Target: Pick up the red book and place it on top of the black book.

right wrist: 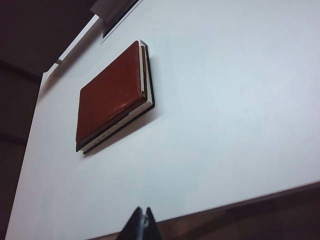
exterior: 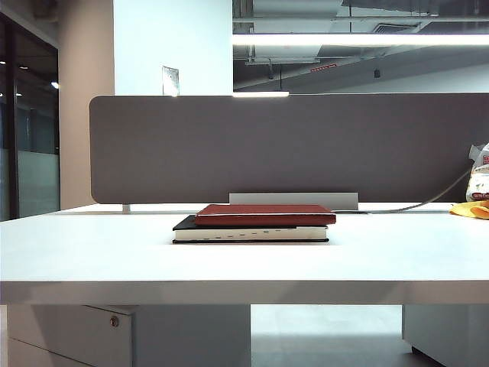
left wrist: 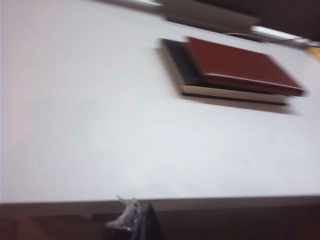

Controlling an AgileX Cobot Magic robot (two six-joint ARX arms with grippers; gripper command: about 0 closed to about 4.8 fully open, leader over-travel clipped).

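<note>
Maroon against white, the red book lies flat on the black book, shifted slightly rightward, long axis across the table. Both grippers sit back at the near edge, well apart from the stack: the right gripper is pinched closed and empty, the left gripper too blurred to tell. Neither is clearly nearer.

You're in an open-plan office: white tabletop backed by a grey desk divider screen, a drawer pedestal with lock underneath. Exposed ducts and strip light overhead, glass partition at left, white column behind.
</note>
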